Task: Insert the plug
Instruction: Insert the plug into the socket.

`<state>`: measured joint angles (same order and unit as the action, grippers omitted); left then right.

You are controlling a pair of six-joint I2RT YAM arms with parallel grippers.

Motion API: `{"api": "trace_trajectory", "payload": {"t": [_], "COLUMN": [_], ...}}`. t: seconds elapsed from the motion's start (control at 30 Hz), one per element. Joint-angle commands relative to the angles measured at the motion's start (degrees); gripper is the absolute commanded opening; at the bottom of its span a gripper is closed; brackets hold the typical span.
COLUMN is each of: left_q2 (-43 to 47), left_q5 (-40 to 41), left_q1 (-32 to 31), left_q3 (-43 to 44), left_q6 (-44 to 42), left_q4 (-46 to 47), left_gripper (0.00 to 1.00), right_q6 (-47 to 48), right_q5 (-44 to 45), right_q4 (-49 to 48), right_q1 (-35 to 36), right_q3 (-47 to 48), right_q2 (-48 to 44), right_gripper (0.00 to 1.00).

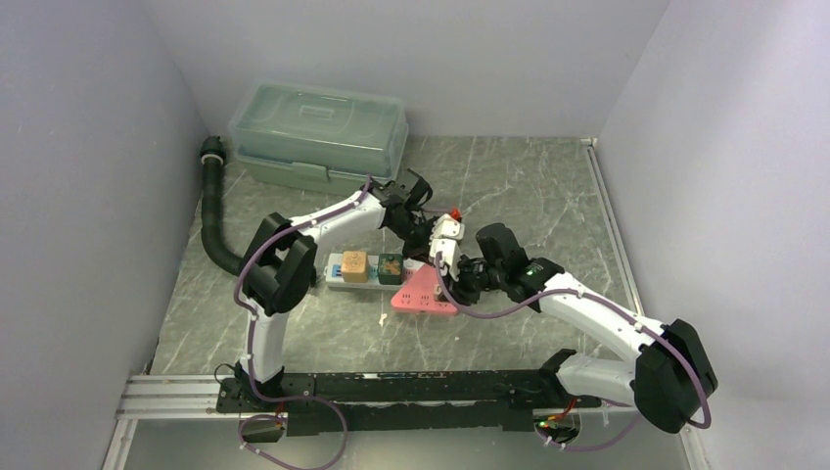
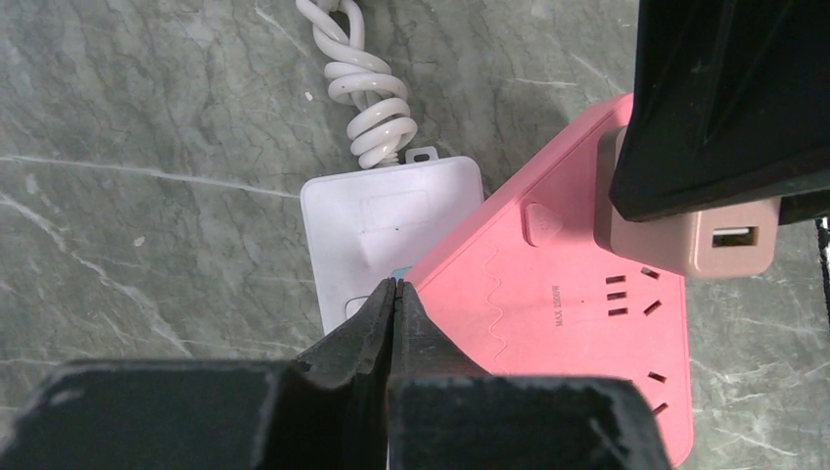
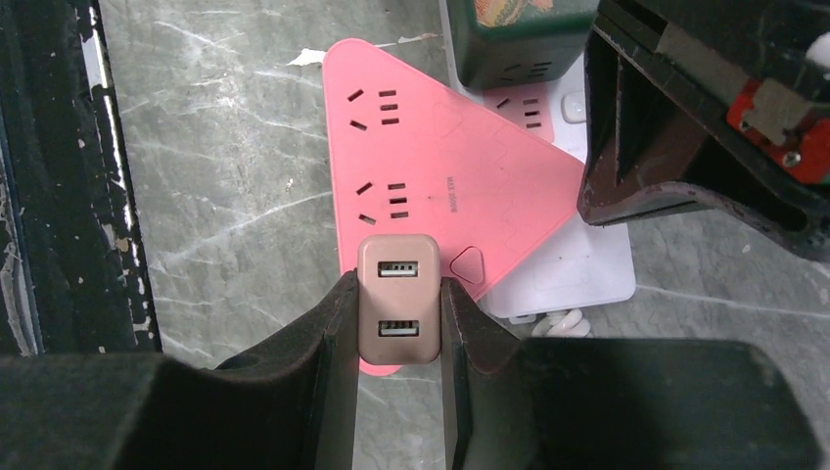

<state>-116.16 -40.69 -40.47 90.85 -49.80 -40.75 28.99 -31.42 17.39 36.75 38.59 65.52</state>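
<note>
The right gripper (image 3: 398, 284) is clamped on the sides of the beige two-port USB charger plug (image 3: 398, 299). It holds the plug over the right-hand corner of the pink triangular plastic power strip (image 3: 440, 166) in the middle of the grey marble worktop (image 2: 147, 196), evidently to press it into a socket; seating cannot be confirmed. The left gripper (image 2: 393, 289) is fully closed and empty. Its tips rest where the pink strip overlaps the white rectangular power strip (image 2: 391, 215), apparently to steady it.
</note>
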Motion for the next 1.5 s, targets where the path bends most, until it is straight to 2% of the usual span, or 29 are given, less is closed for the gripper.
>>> {"api": "trace_trajectory", "payload": {"t": [0.0,0.2,0.5,0.8,1.2,1.47], "left_q2": [-1.77,-0.78,0.69,0.43,-0.14,-0.47], "left_q5": [8.77,10.03,11.67,11.5,12.27,12.4], "left_q1": [-0.08,0.36,3.49,3.78,3.73,3.74], "left_q3": [-3.86,-5.32,-5.6,-6.13,-6.47,-6.97], "left_q6": [-4.69,-7.69,-10.02,-9.7,-10.63,-10.9], "left_q4": [-1.25,-3.14,-5.7,-5.97,-6.44,-6.36], "left_gripper": [0.04,0.04,0.03,0.03,0.01,0.0], "right_q6": [-1.83,-5.44,-11.08,-19.67,-24.43,-25.8], "right_q5": [0.77,-0.37,-1.13,7.95,12.63,11.6], "right_q4": [4.48,-0.68,-9.19,-18.94,-25.01,-25.23], "right_q1": [3.27,7.64,9.49,13.58,16.97,17.6], "right_q3": [-0.58,1.46,-0.61,-8.04,-14.4,-14.77], "right_q2": [2.03,5.26,5.99,0.24,-1.83,-0.39], "right_gripper": [0.0,0.0,0.0,0.0,0.0,0.0]}}
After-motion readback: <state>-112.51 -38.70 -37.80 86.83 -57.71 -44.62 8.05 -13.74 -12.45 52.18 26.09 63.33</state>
